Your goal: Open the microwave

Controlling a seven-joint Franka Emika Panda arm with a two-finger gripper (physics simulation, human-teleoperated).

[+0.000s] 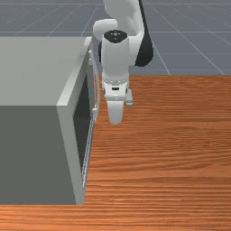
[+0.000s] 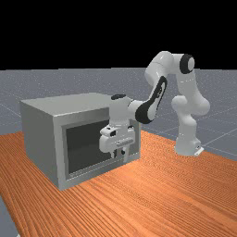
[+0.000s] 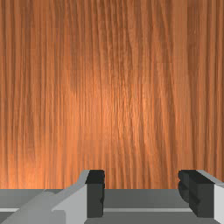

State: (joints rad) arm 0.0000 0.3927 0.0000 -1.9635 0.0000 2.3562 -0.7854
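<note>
Claw (image 2: 119, 158) hangs, two fingers (image 3: 96, 193) apart, beside one closed microwave (image 2: 40, 134).

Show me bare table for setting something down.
Bare wood spreads from the microwave door to the front view's right edge. A strip borders the microwave at the front view's bottom. Crowded: by the handle, where the gripper hangs.

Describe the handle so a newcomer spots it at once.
Find the big grey microwave at the front view's left. On its face beside the pincer is the handle: a thin pale bar bowing outward, unlike the flat, dark window.
</note>
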